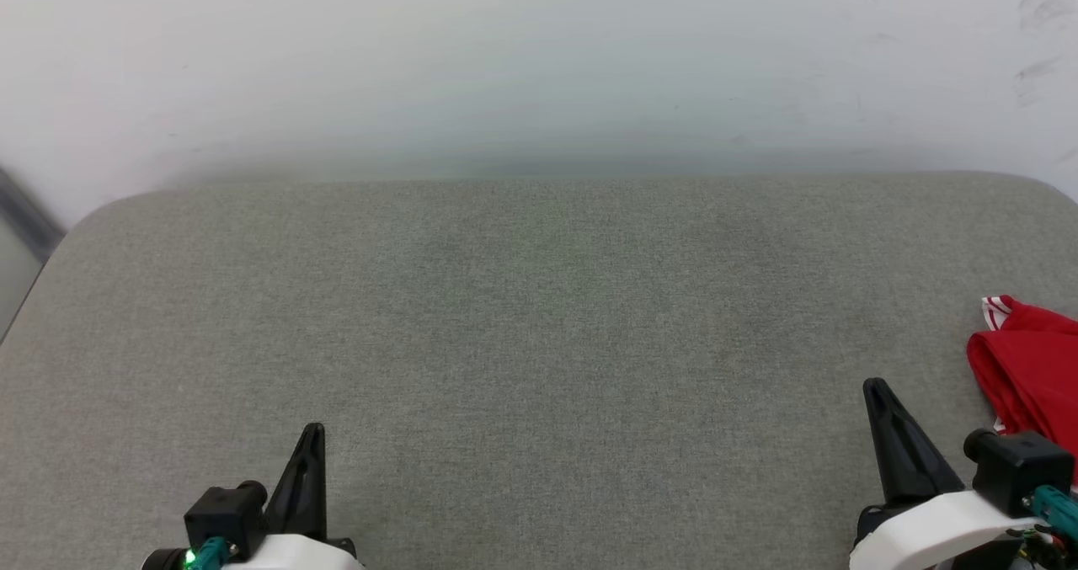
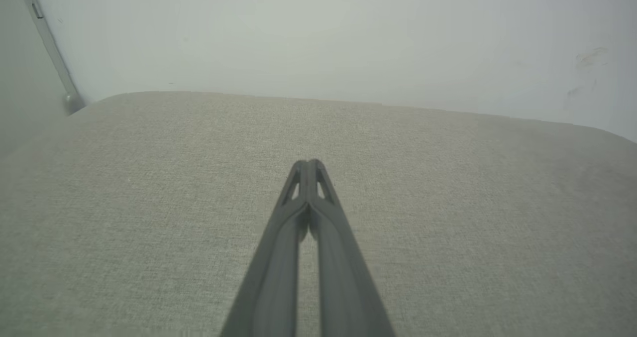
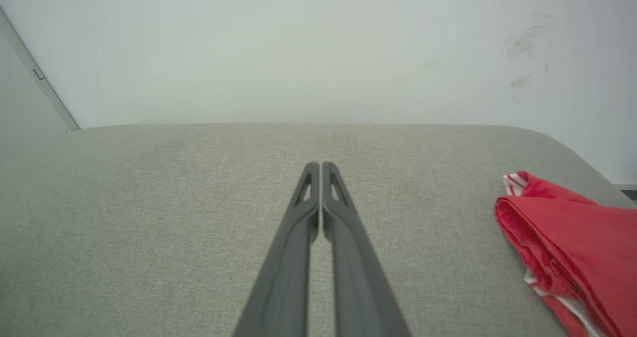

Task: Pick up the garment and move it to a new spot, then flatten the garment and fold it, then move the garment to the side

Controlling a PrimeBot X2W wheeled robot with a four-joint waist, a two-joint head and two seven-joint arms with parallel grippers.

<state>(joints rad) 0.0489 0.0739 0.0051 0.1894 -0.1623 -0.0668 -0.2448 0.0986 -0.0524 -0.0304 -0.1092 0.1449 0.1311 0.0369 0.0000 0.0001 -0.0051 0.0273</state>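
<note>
The garment (image 1: 1029, 368) is a folded red bundle with a bit of red-and-white striped trim, lying at the right edge of the grey padded table (image 1: 539, 317); the right wrist view has it at the right side (image 3: 572, 247). My right gripper (image 1: 877, 386) is shut and empty, low at the right, a short way left of the garment and apart from it; its fingertips meet (image 3: 320, 166). My left gripper (image 1: 313, 428) is shut and empty at the lower left, over bare table; its tips touch too (image 2: 308, 164).
A pale wall (image 1: 539, 65) rises behind the table's far edge. The table's corners are rounded. A grey vertical strip (image 2: 50, 43) runs down the wall at the far left.
</note>
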